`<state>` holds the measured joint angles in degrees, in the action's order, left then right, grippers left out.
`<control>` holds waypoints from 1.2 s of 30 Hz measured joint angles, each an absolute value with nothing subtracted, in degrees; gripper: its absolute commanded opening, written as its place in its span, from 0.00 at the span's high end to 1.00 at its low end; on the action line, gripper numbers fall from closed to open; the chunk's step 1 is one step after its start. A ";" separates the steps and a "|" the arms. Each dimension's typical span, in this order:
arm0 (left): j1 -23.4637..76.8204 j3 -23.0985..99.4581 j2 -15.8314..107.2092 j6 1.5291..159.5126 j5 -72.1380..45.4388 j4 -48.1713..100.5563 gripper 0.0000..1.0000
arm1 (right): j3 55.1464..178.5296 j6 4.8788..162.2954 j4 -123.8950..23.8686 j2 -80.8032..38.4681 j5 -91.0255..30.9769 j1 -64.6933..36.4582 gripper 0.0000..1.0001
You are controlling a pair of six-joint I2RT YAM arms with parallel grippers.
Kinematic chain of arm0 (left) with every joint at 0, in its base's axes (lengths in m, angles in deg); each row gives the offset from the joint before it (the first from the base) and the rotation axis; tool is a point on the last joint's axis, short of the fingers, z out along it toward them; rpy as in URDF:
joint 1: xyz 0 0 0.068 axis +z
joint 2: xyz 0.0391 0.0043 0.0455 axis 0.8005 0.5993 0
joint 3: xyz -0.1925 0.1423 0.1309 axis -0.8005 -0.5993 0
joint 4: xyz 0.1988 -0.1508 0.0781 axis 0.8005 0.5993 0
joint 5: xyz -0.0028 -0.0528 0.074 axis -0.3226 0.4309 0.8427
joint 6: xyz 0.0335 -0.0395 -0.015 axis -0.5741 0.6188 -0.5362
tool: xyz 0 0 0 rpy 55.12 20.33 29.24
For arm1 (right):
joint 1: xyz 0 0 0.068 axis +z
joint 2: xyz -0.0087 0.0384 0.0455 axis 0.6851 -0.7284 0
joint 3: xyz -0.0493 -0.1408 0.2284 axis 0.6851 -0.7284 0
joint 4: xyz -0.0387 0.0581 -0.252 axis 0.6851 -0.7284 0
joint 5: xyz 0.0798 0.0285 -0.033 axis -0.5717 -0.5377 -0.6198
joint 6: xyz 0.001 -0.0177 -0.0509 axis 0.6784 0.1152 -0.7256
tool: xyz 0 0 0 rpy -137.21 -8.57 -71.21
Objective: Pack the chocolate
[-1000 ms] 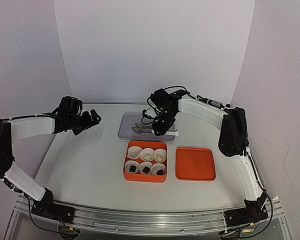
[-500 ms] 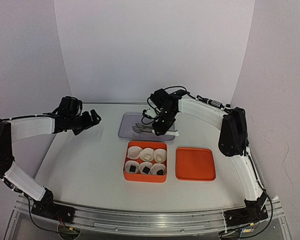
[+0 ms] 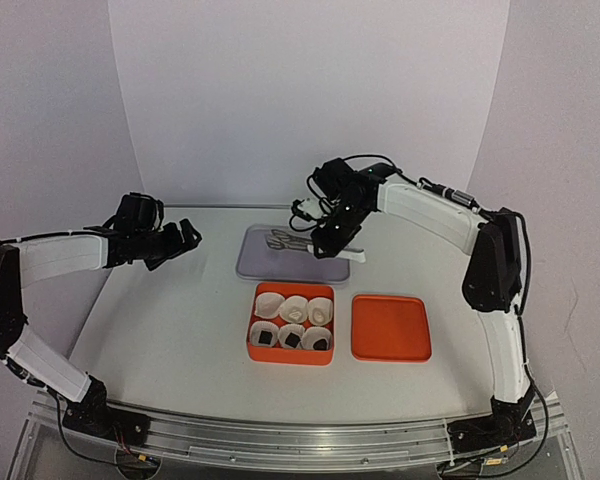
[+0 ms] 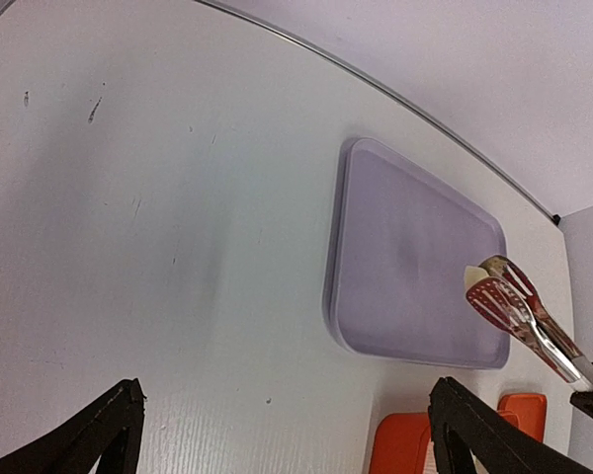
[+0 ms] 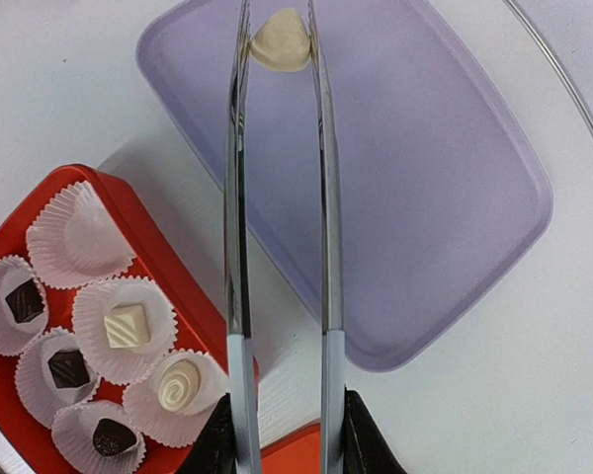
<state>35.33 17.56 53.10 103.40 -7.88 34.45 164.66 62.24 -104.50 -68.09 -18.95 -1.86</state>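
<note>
My right gripper [image 5: 282, 434] is shut on a pair of metal tongs [image 5: 235, 197], and the tong tips pinch a pale cream chocolate [image 5: 280, 41] over the purple tray [image 5: 425, 168]. In the top view the right gripper [image 3: 332, 238] hangs above the tray's right end. The orange box [image 5: 128, 197] holds several white paper cups with dark and cream chocolates in them, such as a cream one [image 5: 127, 326]. One cup [image 5: 79, 237] has nothing in it. My left gripper [image 3: 190, 235] hovers open at the left, away from the box, with nothing between its fingers.
The orange lid [image 3: 391, 327] lies flat to the right of the orange box [image 3: 252, 320]. The purple tray [image 3: 265, 268] sits just behind the box. White walls close in the table at the back and on both sides.
The right arm has risen and drawn back over the tray with the tongs. The tongs have closed slightly on the cream chocolate. The left arm has stayed still.
</note>
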 measured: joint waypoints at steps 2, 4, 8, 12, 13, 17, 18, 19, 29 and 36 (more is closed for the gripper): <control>35.33 17.37 52.73 103.39 -7.88 34.44 0.00 | 162.60 62.61 -104.20 -65.63 -19.78 -1.82 0.89; 35.33 17.15 52.42 103.37 -7.88 34.47 0.00 | 160.28 63.00 -103.93 -63.08 -20.95 -1.72 0.89; 35.33 16.84 52.04 103.29 -7.86 34.71 0.00 | 154.55 63.55 -103.87 -57.49 -22.48 -0.98 0.89; 35.33 16.84 51.91 103.11 -7.83 34.94 0.00 | 148.42 63.78 -103.42 -52.36 -23.32 0.83 0.89; 35.33 16.84 51.91 103.02 -7.83 34.95 0.00 | 147.21 63.76 -103.53 -51.34 -23.68 1.48 0.88; 35.33 16.84 51.89 102.60 -7.80 35.51 0.00 | 143.25 63.41 -103.60 -48.28 -24.31 4.93 0.88; 35.33 16.84 51.89 102.40 -7.80 35.77 0.00 | 142.74 63.35 -103.59 -47.95 -24.25 5.71 0.88; 35.33 16.84 51.89 102.28 -7.80 35.86 0.00 | 142.31 63.33 -103.52 -47.73 -24.18 6.42 0.88; 35.33 16.84 51.86 101.77 -7.81 35.94 0.00 | 139.61 63.47 -103.86 -47.44 -21.45 9.20 0.89; 35.33 16.84 51.84 101.75 -7.81 35.96 0.00 | 139.61 63.56 -103.90 -48.07 -19.39 9.18 0.89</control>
<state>35.33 16.84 51.84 101.75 -7.81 35.96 139.61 63.56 -103.90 -48.07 -19.39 9.18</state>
